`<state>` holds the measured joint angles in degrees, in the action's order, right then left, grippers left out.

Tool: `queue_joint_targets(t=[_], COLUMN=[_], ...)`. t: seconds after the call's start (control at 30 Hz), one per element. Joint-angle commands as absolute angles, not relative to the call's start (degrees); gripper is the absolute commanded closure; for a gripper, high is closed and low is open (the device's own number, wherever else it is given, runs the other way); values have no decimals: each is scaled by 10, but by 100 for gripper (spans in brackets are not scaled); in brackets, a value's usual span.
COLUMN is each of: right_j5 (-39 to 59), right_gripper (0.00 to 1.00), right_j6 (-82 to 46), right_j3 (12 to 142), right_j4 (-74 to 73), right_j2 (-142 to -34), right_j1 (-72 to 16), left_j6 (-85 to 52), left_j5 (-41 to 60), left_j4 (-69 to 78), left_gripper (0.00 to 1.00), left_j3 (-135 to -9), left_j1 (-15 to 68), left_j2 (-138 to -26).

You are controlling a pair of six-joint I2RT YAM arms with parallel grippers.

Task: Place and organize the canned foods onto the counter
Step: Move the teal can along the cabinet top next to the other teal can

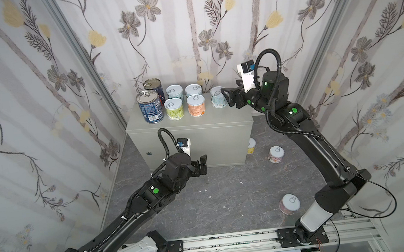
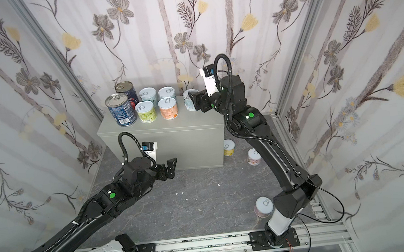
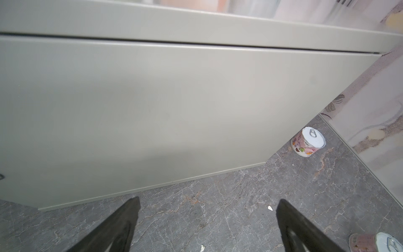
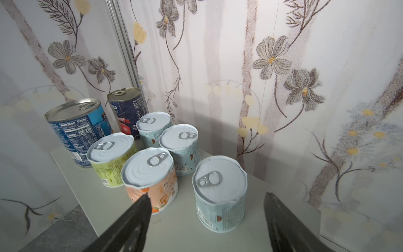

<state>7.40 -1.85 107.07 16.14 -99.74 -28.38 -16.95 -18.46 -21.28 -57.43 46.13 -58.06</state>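
Seven canned foods stand on the counter; three stand on the floor. The light blue can stands apart from the group, untouched between the parted fingers of the right gripper. The left gripper hangs wide open and empty before the counter front.

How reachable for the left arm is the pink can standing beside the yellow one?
Probably yes: only bare floor lies between the open left gripper and the pink can; the counter stands aside.
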Motion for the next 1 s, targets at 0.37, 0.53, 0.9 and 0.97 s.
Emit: queue_joint_targets(t=[0.37,0.53,0.9,0.97], right_j5=[311,363,374,375], right_gripper=[44,41,41,41], right_j6=[-22,-21,-13,-14], right_j3=[906,936,1020,1031], right_j4=[43,52,78,79], right_j2=[-947,-987,-1077,-1088], right_j1=[-202,-194,-186,-185], left_j6=[-142,-136,-117,-114], left_j5=[-204,-207,-224,-226], left_j4=[-212,-218,-224,-224], left_gripper=[0,0,0,0], left_j3=[-611,-620,-634,-634], left_j1=[460,460,460,460], left_j2=[-617,-627,-646,-649])
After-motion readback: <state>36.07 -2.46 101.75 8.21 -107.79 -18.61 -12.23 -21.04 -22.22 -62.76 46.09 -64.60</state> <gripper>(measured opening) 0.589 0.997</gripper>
